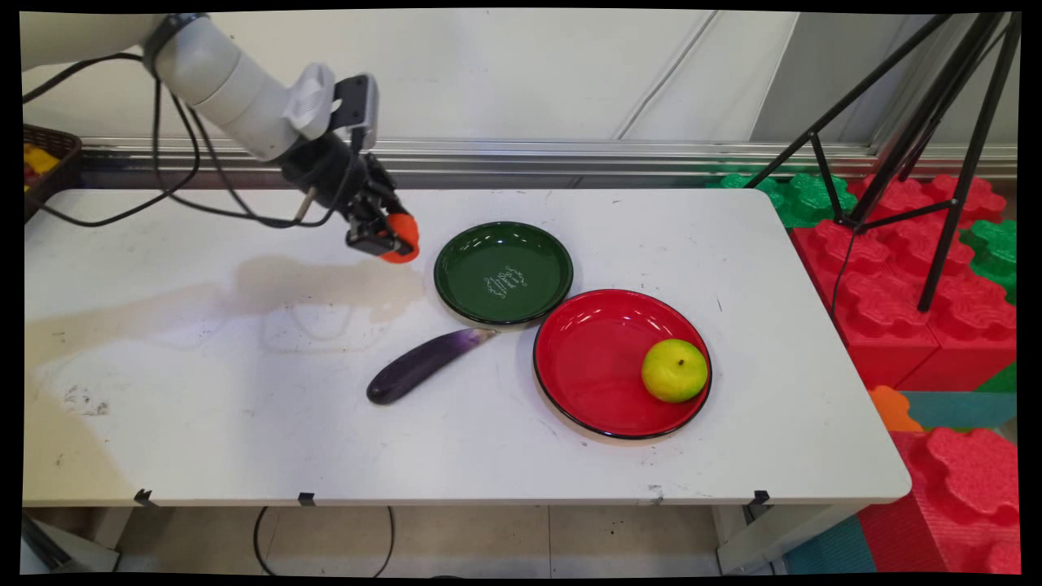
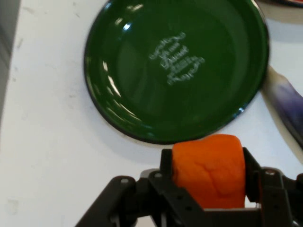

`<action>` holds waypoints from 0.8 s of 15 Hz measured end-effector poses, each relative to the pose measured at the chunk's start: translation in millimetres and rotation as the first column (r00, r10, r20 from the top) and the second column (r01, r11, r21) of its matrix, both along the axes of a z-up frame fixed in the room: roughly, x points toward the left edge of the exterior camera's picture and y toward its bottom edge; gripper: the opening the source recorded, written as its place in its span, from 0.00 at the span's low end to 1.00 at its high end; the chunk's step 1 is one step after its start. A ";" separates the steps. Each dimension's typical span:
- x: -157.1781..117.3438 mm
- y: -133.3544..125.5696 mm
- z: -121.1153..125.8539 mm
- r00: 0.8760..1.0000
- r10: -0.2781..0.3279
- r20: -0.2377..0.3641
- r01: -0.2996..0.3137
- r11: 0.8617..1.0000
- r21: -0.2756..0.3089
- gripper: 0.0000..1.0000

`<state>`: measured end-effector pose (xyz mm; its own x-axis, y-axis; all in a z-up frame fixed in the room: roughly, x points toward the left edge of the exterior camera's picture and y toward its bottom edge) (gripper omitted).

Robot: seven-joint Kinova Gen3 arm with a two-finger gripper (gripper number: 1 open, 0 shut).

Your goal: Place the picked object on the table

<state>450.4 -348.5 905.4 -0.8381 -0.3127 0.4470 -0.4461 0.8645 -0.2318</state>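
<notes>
Aloft left of the green plate [image 1: 503, 273], the gripper [image 1: 389, 241] clamps an orange piece [image 1: 402, 238], its length lying along the fingers; an eggplant [image 1: 425, 365] lies nearby, stem toward the plate.

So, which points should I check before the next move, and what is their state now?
1. Gripper shut on orange piece: ok.
2. Piece held clear above the table: ok.
3. Green plate empty: ok.
4. Eggplant clear of the green plate: cannot tell, its tip lies at the rim.
5. Red plate holds only the yellow-green fruit: ok.
</notes>
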 end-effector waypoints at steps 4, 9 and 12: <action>4.9 15.5 -8.8 1.000 -0.024 0.019 0.024 0.999 0.021 0.00; 0.0 24.3 -23.5 0.998 -0.046 0.046 0.045 0.999 0.031 0.00; -3.4 25.8 -32.8 0.997 -0.052 0.060 0.050 0.998 0.042 0.00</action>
